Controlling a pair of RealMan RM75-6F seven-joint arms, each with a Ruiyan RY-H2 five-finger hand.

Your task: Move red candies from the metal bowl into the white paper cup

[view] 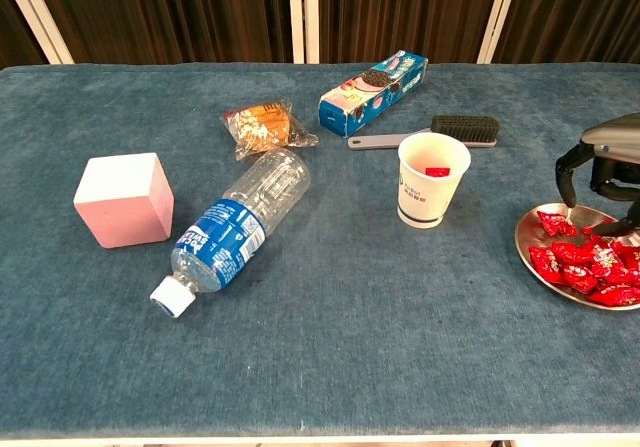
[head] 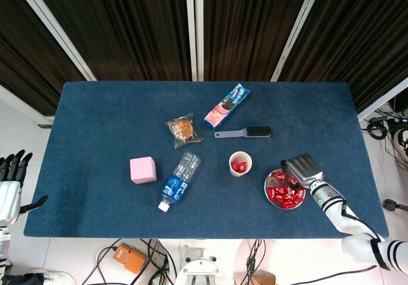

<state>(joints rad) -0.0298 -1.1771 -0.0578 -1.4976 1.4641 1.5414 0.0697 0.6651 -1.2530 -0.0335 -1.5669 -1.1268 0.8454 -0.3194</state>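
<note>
Right hand fingers spread apart, curled down over metal bowl of red candies, held nothing. Only head view showed left hand, off table at 9 o'clock, fingers straight, apart. White paper cup at bowl's 9 o'clock, candy inside.

Rectangular table topped with dark blue felt-like cloth, seen from above and from the front edge. Behind it, dark brown pleated curtains split by white vertical frame bars, some slanting in the head view. Light grey floor on both sides. Black and white cables and an orange box on the floor below the near edge. Lighting even, soft shadows.
</note>
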